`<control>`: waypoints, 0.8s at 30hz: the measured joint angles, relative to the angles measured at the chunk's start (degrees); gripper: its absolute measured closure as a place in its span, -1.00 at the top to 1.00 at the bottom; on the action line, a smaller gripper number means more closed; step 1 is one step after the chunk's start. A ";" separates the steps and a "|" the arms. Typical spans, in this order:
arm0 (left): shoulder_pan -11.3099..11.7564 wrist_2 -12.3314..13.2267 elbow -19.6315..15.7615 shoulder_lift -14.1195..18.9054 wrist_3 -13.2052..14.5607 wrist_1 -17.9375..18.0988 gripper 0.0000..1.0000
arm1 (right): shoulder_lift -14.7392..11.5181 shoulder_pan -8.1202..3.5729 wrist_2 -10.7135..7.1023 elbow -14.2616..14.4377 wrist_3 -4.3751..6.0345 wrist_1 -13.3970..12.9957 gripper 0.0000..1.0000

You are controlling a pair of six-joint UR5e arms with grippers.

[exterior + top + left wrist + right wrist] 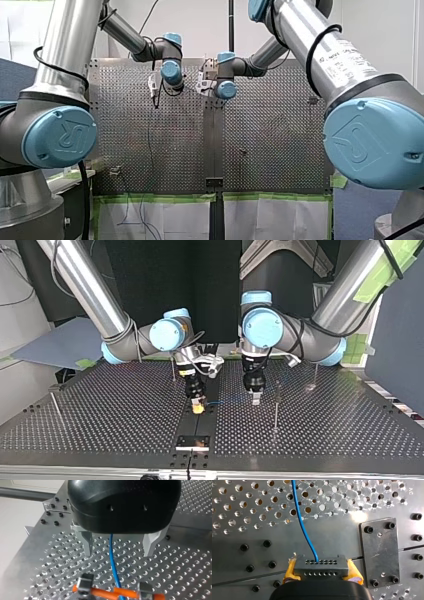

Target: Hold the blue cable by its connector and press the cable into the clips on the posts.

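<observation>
- Blue cable (304,530) leaves the black connector (320,566), which my right gripper (198,407) clenches between its yellow pads (290,571), low over the perforated table (125,410) near its middle. If that hold is slack, the connector could twist or slip once the cable is drawn taut.
- My left gripper (118,552) is released, with its metal fingers (86,543) on either side of the cable and apart from it. Closing off-line could pin the cable against the table or miss it.
- In the top view the nearest post (276,405) stands at three o'clock of my left gripper, and my right gripper is at nine o'clock. Carrying the cable across could knock that thin post.
- The clips are too small to make out, so a press aimed slightly off may slide the cable down the post instead of seating it.
- The two grippers are near each other, so a hurried move risks contact.
</observation>
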 joint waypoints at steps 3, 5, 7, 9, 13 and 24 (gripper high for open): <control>0.01 0.00 1.54 -1.16 0.07 -0.28 0.98 | 0.00 0.00 -0.02 0.00 0.00 -0.01 -1.00; 0.02 -0.03 2.29 -1.55 0.15 -0.31 0.98 | 0.01 0.00 -0.04 0.01 -0.04 -0.01 -1.00; 0.03 -0.10 2.61 -1.69 0.54 -0.34 0.98 | 0.02 -0.02 -0.06 0.00 -0.08 -0.02 -1.00; 0.03 -0.39 2.80 -1.74 1.26 -0.38 0.87 | 0.02 -0.07 -0.06 0.00 -0.13 -0.02 -1.00; 0.03 -1.93 2.88 -1.77 3.22 -0.34 0.20 | 0.02 -0.09 -0.07 0.00 -0.16 -0.01 -1.00; -0.23 -2.71 2.94 -1.75 6.07 -0.28 -1.00 | -0.01 -0.21 -0.23 0.00 -0.18 0.20 -1.00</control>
